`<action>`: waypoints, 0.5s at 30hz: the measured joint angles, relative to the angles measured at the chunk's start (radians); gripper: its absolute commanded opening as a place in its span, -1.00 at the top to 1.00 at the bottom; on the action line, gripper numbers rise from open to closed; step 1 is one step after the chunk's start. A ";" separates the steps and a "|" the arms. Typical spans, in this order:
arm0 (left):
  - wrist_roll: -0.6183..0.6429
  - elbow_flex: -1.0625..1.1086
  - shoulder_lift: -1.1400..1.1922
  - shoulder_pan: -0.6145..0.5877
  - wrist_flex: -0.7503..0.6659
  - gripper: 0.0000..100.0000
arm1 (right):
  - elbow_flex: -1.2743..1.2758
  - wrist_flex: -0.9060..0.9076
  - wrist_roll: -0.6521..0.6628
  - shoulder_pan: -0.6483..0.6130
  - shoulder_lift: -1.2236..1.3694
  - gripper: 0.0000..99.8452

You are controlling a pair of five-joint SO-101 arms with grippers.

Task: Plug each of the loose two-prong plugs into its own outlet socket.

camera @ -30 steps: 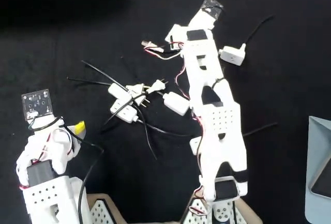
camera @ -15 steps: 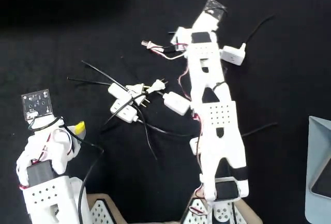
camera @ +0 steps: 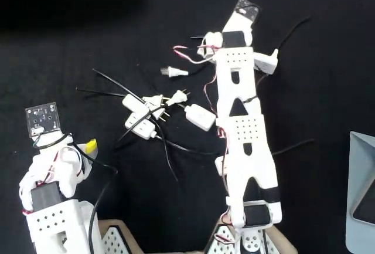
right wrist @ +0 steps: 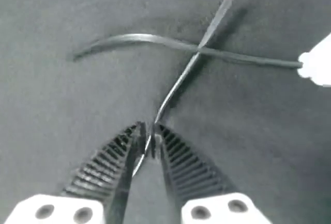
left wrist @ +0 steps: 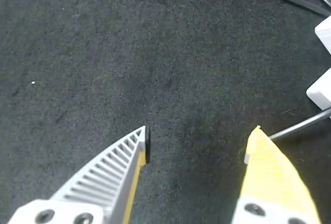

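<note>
The right hand (right wrist: 147, 131) is clamped narrow on a thin black cord (right wrist: 178, 81), pinched at the fingertips. In the high view the right arm (camera: 243, 131) now lies straighter than half a second ago, and its wrist end has swung away from the white outlet socket (camera: 199, 117). A loose two-prong plug (camera: 174, 72) has shifted. It now sits on the desk (camera: 70, 43) nearer that socket, on the side away from the arm bases. The left hand (left wrist: 199, 141) is spread wide above bare desk, well apart from the socket, with its position unchanged. Two more plugs (camera: 179, 97) just beside the socket have not moved.
</note>
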 measured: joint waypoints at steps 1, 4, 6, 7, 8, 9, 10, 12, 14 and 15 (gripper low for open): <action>0.000 0.000 0.000 0.000 0.000 0.39 | -0.018 0.032 0.015 0.000 -0.002 0.97; 0.000 0.000 0.000 0.000 0.000 0.39 | -0.031 0.098 0.051 0.000 -0.002 0.97; 0.000 0.000 0.000 0.000 0.000 0.39 | -0.032 0.132 0.078 0.000 -0.002 0.98; 0.000 0.000 0.000 0.000 0.000 0.39 | -0.032 0.144 0.092 0.000 -0.005 0.98; 0.000 0.000 0.000 0.000 0.000 0.39 | -0.032 0.158 0.110 0.000 -0.009 0.98; 0.000 0.000 0.000 0.000 0.000 0.39 | -0.032 0.173 0.130 0.000 -0.020 0.98; 0.000 0.000 0.000 0.000 0.000 0.39 | -0.032 0.183 0.146 0.000 -0.034 0.98; 0.000 0.000 0.000 0.000 0.000 0.39 | -0.032 0.186 0.172 0.000 -0.068 0.97; 0.000 0.000 0.000 0.000 0.000 0.39 | -0.032 0.186 0.176 0.000 -0.086 0.92; 0.000 0.000 0.000 0.000 0.000 0.39 | -0.032 0.186 0.178 0.000 -0.092 0.86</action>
